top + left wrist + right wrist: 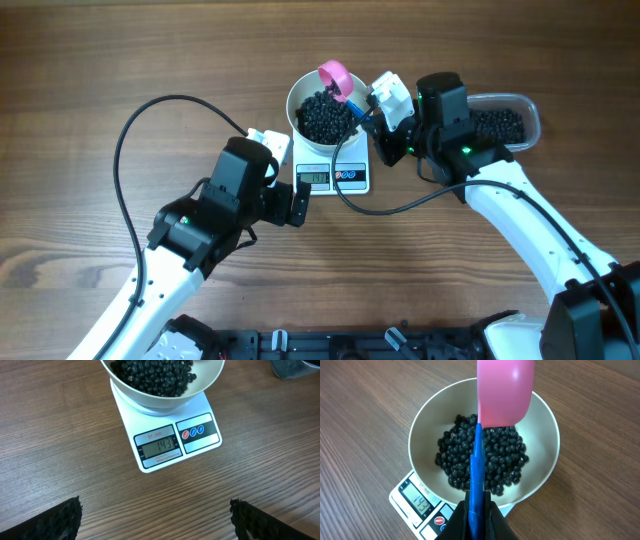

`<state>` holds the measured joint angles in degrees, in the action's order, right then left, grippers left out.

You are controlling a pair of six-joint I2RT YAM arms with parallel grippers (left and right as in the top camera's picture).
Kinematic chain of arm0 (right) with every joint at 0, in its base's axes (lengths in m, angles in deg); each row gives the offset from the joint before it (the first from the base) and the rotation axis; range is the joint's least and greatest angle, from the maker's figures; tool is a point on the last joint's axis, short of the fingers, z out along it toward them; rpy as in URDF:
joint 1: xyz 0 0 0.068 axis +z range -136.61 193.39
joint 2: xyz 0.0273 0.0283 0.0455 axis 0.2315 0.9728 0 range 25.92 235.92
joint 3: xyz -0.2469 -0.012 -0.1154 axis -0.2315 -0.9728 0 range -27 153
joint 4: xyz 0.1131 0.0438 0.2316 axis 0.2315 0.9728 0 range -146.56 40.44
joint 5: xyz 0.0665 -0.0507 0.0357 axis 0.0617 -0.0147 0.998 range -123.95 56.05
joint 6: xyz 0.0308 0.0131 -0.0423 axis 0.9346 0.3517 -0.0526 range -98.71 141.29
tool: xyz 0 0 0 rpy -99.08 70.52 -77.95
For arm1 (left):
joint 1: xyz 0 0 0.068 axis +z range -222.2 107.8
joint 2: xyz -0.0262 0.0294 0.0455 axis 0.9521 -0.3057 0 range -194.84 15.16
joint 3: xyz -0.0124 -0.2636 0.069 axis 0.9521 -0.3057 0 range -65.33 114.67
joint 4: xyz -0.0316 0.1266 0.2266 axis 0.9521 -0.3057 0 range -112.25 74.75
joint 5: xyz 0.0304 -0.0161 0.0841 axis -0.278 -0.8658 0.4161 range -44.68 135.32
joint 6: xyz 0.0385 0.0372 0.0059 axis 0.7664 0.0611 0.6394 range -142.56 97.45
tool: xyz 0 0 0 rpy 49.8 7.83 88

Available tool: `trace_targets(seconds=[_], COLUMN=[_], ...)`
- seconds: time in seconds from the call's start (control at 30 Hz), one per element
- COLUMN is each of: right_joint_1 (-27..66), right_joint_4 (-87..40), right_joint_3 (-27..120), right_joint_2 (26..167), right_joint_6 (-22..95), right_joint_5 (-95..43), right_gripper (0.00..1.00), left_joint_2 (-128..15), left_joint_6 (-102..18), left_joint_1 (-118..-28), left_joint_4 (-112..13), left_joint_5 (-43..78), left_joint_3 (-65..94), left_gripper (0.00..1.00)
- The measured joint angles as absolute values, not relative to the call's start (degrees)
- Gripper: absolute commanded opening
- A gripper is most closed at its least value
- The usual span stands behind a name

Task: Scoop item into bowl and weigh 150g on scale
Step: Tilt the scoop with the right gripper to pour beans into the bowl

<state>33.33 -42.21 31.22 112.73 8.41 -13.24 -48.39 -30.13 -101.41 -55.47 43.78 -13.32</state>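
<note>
Over the bowl (542, 455), set on the scale (200, 442) so beads (495, 460) get weighed as added, right fingers (452, 527) are clamped tight on the blue handle of the pink scoop (505, 395). Display looks approx. short of target. Left fingers (55, 522) are wide apart w/ nothing held, above the worktop (60, 435).

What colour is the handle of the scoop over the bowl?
Blue handle, pink scoop cup; clearest in the right wrist view.
</note>
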Motion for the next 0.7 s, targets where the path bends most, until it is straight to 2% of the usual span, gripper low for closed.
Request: trace_targets(seconds=[0.7], right_joint_1=[33.3], right_joint_4=[-41.9], right_joint_3=[31.2], right_joint_2=[112.7], right_joint_6=[14.4], right_joint_5=[-12.3], right_gripper=[0.04], left_joint_2=[-48.4], left_joint_6=[-30.1], left_joint_1=[-101.4], left_joint_4=[-55.5], left_joint_5=[43.8], left_joint_3=[-13.3], left_gripper=[1.00])
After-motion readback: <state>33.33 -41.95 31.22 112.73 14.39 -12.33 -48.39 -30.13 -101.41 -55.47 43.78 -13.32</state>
